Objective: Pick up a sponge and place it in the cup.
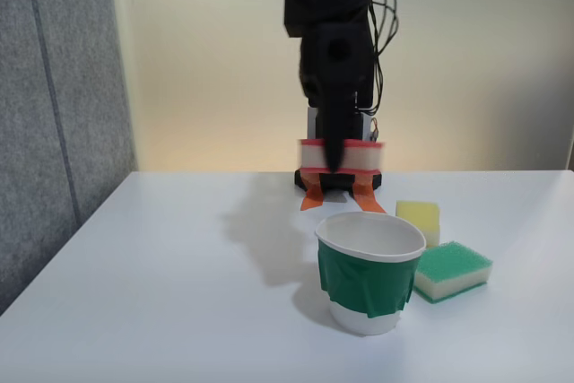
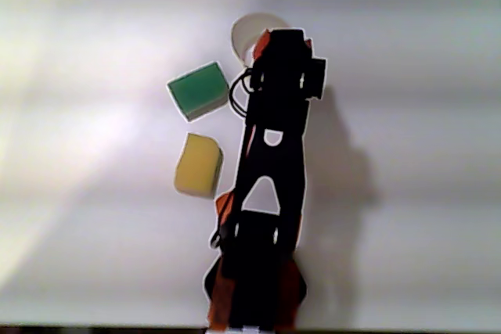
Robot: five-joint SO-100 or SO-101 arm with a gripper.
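While the sponge hangs aloft, the release turns on alignment:
Sponge (image 1: 341,156): long axis level, frame centre.
Gripper (image 1: 337,166): clamped across its middle.
Cup (image 1: 369,272): below, slightly right, nearer the camera.

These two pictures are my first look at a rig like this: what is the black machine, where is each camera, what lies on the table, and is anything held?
The black machine is a small robot arm. The fixed view faces it from the front, low over the white table; the other view looks straight down. The end effector is shut on the sponge, red and cream, lifted behind and above the cup, a white paper cup with green tape. Lying beside the cup are a green-topped sponge and a yellow sponge.
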